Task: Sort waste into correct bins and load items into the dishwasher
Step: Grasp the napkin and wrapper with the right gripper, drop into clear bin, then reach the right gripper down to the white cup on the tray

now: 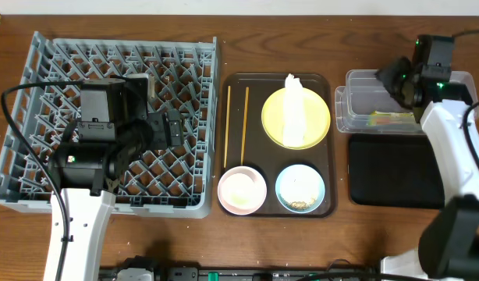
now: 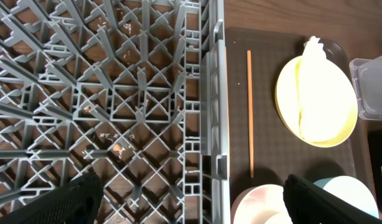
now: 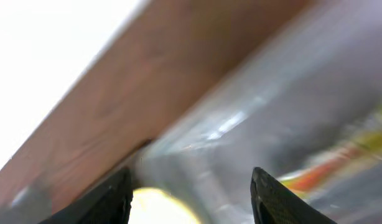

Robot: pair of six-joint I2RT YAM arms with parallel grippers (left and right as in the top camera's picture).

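Note:
The grey dishwasher rack (image 1: 37, 117) fills the left side. My left gripper (image 1: 168, 129) hovers open over its right part, empty (image 2: 197, 202). On the brown serving tray lie two chopsticks (image 1: 228, 125), a yellow plate (image 1: 272, 117) with the white tissue (image 1: 293, 109) on it, a pinkish bowl (image 1: 241, 190) and a light blue bowl (image 1: 299, 183) holding crumbs (image 1: 302, 204). My right gripper (image 1: 392, 76) hangs open over the clear tub (image 1: 356, 109) with nothing between its fingers (image 3: 191, 193). The green-and-orange wrapper (image 1: 392, 119) lies inside the tub.
The black tray bin (image 1: 392, 170) sits in front of the clear tub at the right. The brown serving tray (image 1: 330, 156) stands between the rack and the bins. Bare wooden table (image 1: 302, 242) runs along the front edge.

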